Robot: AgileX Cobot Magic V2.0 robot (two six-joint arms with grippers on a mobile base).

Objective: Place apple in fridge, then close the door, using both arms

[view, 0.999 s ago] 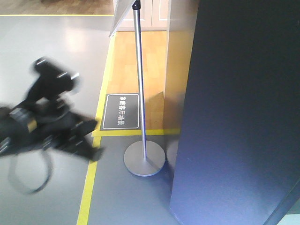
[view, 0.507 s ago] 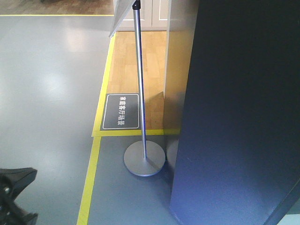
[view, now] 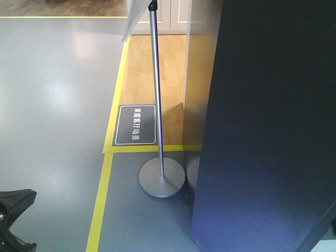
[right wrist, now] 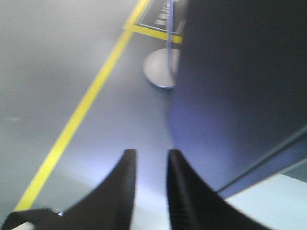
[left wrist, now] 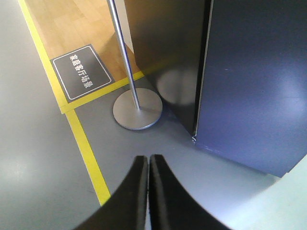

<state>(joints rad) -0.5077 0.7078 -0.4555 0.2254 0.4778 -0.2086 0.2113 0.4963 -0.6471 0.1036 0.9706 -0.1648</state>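
One tall dark grey fridge (view: 268,131) stands shut beside one silver pole stand (view: 161,177). The left gripper (left wrist: 147,165) is clenched empty; the right gripper (right wrist: 151,160) has its jaws slightly parted.

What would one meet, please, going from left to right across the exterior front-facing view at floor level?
Black tool at the lower left corner → yellow floor line → dark floor sign → round stand base → dark grey fridge.

A silver sign stand (view: 160,157) rises from its round base on the grey floor (view: 52,105); a black floor sign (view: 136,125) lies beside yellow tape (view: 100,205); wood flooring (view: 168,68) lies beyond.
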